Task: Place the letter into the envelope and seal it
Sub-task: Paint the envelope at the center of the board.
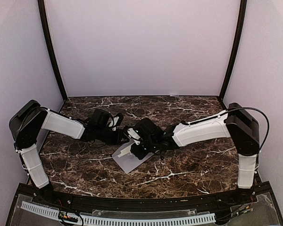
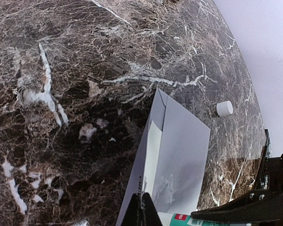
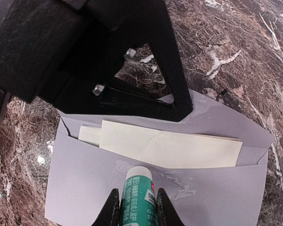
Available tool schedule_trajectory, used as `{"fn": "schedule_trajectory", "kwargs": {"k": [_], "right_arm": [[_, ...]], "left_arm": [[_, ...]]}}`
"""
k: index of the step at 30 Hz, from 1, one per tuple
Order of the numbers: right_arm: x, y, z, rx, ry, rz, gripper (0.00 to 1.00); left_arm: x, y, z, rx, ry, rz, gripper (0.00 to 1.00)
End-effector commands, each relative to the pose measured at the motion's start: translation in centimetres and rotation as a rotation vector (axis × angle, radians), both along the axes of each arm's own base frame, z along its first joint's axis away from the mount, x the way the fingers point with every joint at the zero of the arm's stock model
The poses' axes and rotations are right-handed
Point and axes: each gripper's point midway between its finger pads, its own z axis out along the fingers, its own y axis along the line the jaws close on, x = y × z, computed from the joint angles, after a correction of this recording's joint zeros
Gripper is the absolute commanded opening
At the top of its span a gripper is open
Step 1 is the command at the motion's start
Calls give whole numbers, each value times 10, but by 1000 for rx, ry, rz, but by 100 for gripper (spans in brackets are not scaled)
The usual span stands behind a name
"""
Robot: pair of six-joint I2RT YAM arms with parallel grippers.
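Note:
The pale grey-lavender envelope (image 1: pixel 131 162) lies on the marble table with its flap open. The cream letter (image 3: pixel 170 148) sits in its pocket with the top edge showing. My right gripper (image 3: pixel 137 203) is shut on a green glue stick (image 3: pixel 138 186), whose white tip touches the envelope (image 3: pixel 85 188) just below the pocket opening. Wet glue smears (image 3: pixel 181 182) lie beside the tip. My left gripper (image 2: pixel 144 209) is shut on nothing, its tips over the open flap (image 2: pixel 140 188). In the top view the two grippers, left (image 1: pixel 124 136) and right (image 1: pixel 137 149), meet over the envelope.
A small white cap (image 2: pixel 224 108) lies on the dark marble table (image 2: pixel 61 94) beyond the envelope's far corner. Pale walls and two black posts (image 1: pixel 52 52) enclose the back of the table.

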Motion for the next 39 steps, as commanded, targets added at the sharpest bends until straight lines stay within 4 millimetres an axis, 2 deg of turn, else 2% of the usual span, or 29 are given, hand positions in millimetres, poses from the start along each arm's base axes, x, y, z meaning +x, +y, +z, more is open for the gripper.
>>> {"fn": "schedule_trajectory", "kwargs": {"k": [1,10,24,39], "right_arm": [[-14,12,-6,-5,22,43,0],[-2,-8,-12,-68,-7,-30,0],[28,-39,-20,-115,-2,-135,0],[50,-61,-28,-154,-1,-214,0]], "left_arm": [[-1,-2,-1,-2,-3,-7,0],[0,-2,-1,13,-32,-32,0],[0,-2,-3,33,-60,-55,0],[1,-2,-5,36,-61,-60,0]]}}
